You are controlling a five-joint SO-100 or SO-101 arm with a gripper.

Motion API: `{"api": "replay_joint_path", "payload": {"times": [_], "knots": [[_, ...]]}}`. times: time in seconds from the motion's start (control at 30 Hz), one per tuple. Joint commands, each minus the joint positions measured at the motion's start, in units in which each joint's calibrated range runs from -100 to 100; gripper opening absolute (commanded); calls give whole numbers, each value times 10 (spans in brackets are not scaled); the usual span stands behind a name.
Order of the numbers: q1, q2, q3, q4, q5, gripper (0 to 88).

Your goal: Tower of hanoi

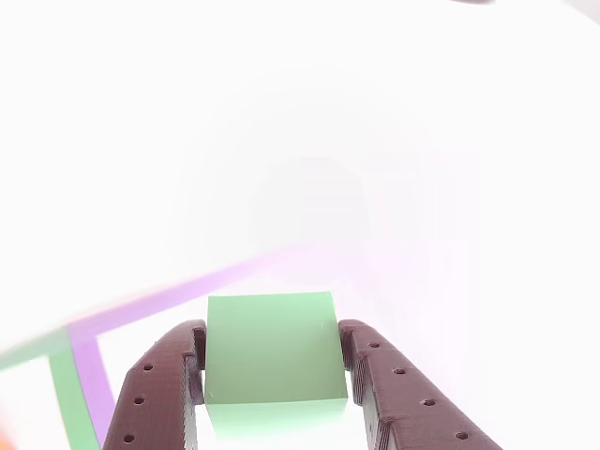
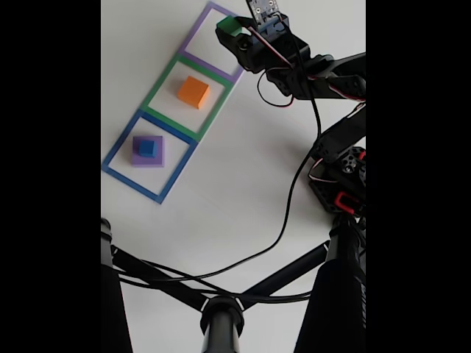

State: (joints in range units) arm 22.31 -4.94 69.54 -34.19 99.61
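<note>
Two gripper [image 1: 272, 361] fingers clamping green cube [image 1: 272, 352], no lettering

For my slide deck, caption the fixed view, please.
Gripper holds green cube over purple outline; orange cube and blue cube wait.

Premises: a hobby or lab robotics bench. Evidence in the fixed view: plain white worktop [image 2: 243, 198]; three taped square outlines [image 2: 171, 103] in a row at far left; exposed black cables [image 2: 291, 213]; black stand tubes [image 2: 221, 309] at the near edge.
</note>
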Motion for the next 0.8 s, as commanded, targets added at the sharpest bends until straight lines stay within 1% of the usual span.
{"api": "replay_joint_path", "payload": {"times": [0.0,0.1,0.2,0.57,0.77], "knots": [[-13,63,-12,-105,4,72],[-12,112,-20,-155,4,69],[-7,143,-28,-176,4,68],[-4,201,-33,-222,4,69],[-1,222,-35,-235,4,106]]}}
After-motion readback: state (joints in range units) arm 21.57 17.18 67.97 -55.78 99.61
